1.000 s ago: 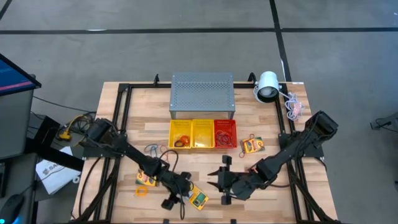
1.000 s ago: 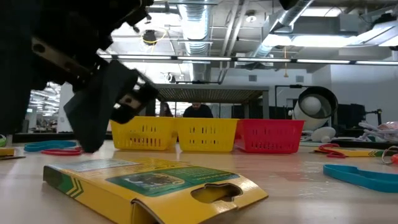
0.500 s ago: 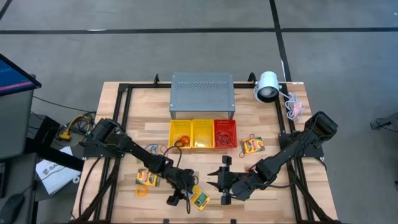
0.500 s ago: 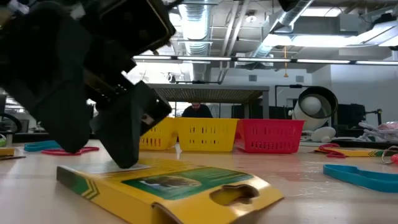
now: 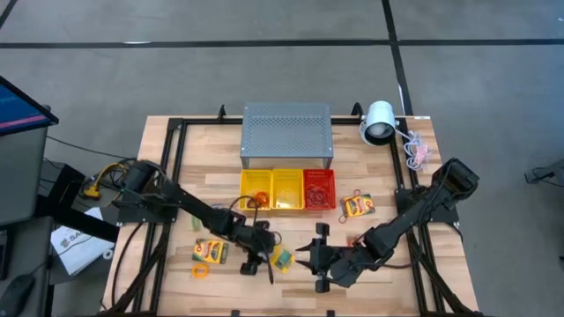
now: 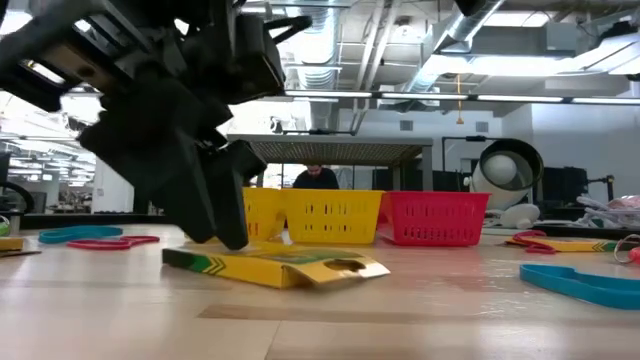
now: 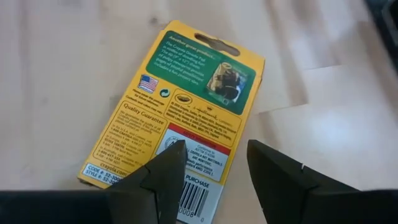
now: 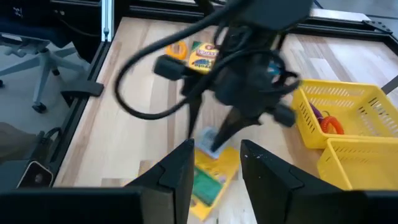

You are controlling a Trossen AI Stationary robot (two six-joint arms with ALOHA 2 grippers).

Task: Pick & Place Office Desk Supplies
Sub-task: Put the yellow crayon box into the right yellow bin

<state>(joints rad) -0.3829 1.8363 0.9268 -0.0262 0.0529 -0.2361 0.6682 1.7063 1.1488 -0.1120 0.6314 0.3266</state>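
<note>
While the left gripper point(image 7: 211, 165) hovers, fingers parted and empty, over the card box point(image 7: 180, 115) lying flat on the counter point(image 5: 291, 233), straddle its narrow width before closing; right gripper point(image 8: 214, 163) waits open.

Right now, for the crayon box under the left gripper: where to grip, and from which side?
The crayon box lies flat, back face up, on the table. Probably best is the left gripper coming straight down and pinching across the narrow width at the barcode end; its open fingers already hover there. The flat pose offers only the thin side edges.
</note>
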